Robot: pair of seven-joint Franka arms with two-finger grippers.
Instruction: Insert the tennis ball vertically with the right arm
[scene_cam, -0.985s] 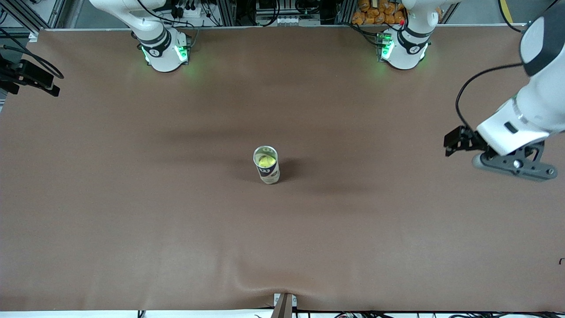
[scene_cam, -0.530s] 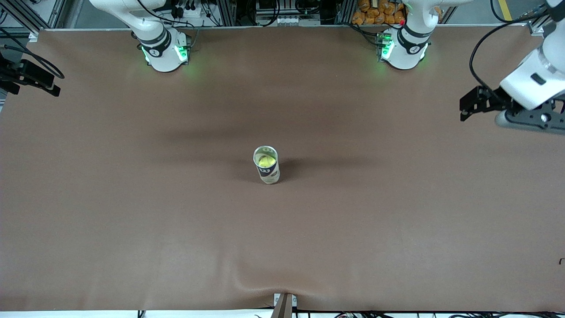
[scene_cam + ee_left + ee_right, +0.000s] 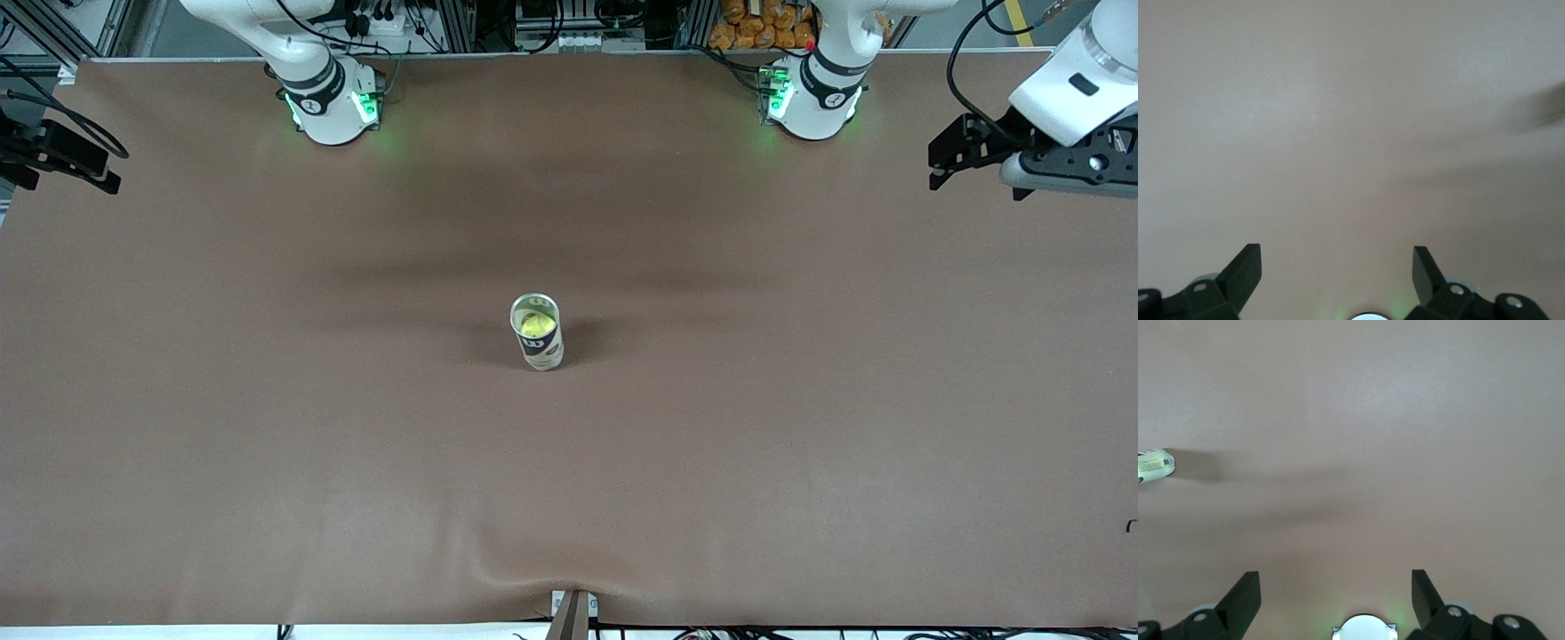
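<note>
A brown tabletop (image 3: 800,444) filled nearly the whole front view. Metal framing, cables and a heap of orange packets (image 3: 763,27) lay past its edge by the robots' bases. The cover puckered into a low ridge at the edge nearest the front camera.

The right arm (image 3: 307,67) rose from its green-lit base and left the front view at the top. The left arm (image 3: 827,80) did the same from its own base. Its white forearm (image 3: 1076,76) came back into view high over the corner of the tabletop at the left arm's end.

The left end effector (image 3: 1336,263) hung there over bare brown surface, its two black fingers spread wide apart with nothing between them. The right end effector (image 3: 1335,585) was likewise wide apart and empty over bare tabletop, with the can only at the very edge of its wrist view.

A tennis ball can (image 3: 539,345) stood upright and alone at the middle of the tabletop, well apart from both bases, with its mouth uncovered. The yellow-green tennis ball (image 3: 536,325) sat inside it, well below the rim.
</note>
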